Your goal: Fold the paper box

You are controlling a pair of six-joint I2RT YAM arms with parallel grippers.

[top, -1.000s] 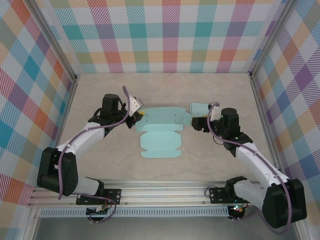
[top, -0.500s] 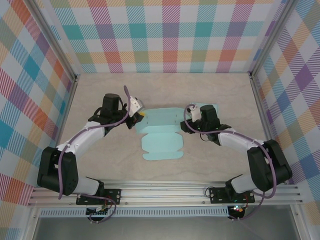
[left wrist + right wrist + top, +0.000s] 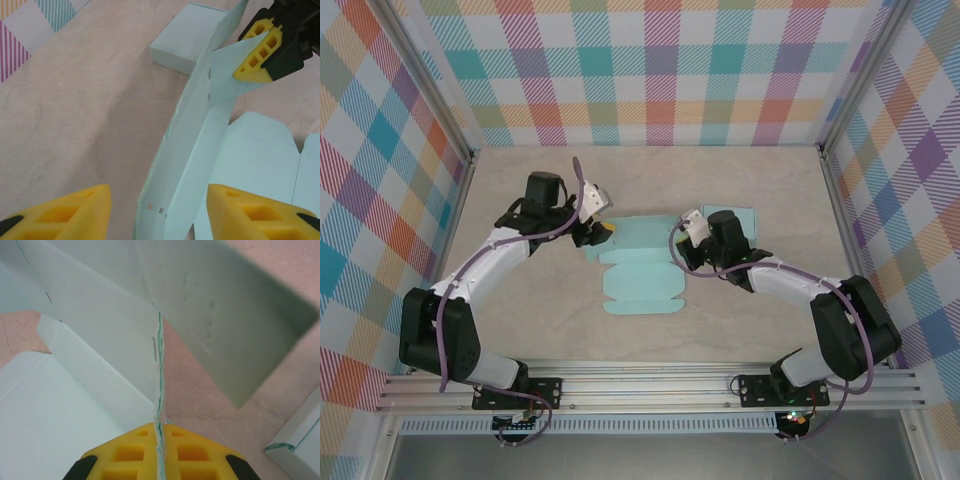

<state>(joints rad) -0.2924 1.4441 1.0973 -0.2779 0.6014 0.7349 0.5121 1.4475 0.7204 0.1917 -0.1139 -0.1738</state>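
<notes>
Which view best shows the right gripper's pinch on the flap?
Right wrist: the right gripper is shut on the paper box flap, seen edge-on between its fingers. Left wrist shows it from the side; top external, small from above.

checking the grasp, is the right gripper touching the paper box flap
Touching. In the right wrist view the right gripper is shut on the paper box flap, its thin edge pinched between the yellow fingers.

My fingers point(image 3: 55, 210) are bright yellow with black backs; my arms point(image 3: 490, 265) white and black, cables point(image 3: 438, 333) purple. The paper box point(image 3: 640, 278) is pale mint. The worktop point(image 3: 520, 330) is mottled beige. The walls point(image 3: 660, 60) are pastel plaid: teal, orange, purple, pink, white.
</notes>
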